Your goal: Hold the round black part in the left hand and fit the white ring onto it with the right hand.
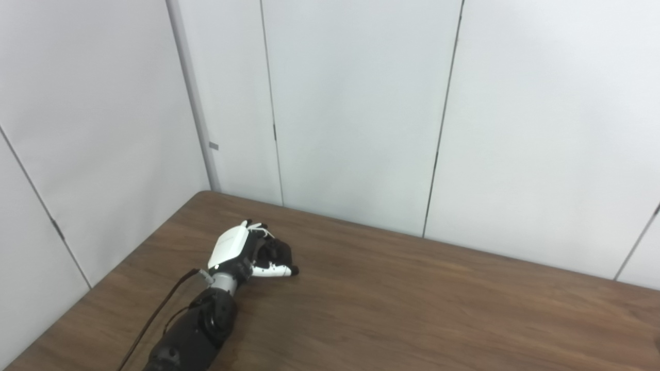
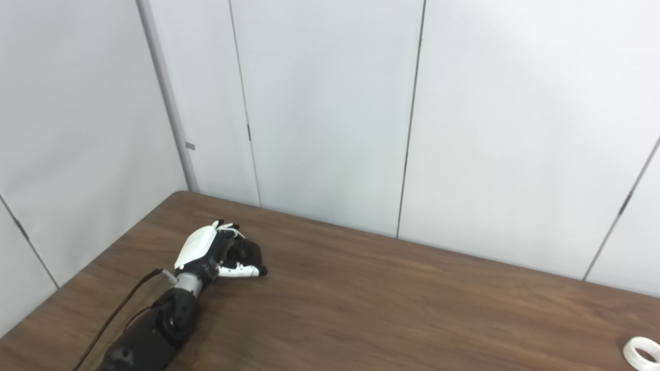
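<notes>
Left hand (image 1: pixel 247 252) is curling its fingers around the black part (image 1: pixel 276 253) low over the surface (image 1: pixel 412 309); it should be keeping that grip steady with the part's open face clear. Far right, the ring (image 2: pixel 642 351), small, white and round, is lying flat on the surface, well apart, with the right hand out of view.

dark wood-grain table (image 2: pixel 392 304), far edge against white panel wall. white ring (image 2: pixel 641 351) lying flat near right edge, close to bottom right corner, only seen in right eye view. left hand (image 2: pixel 216 253) resting on tabletop toward far left corner, fingers curled round something dark. ring and hand well apart.
</notes>
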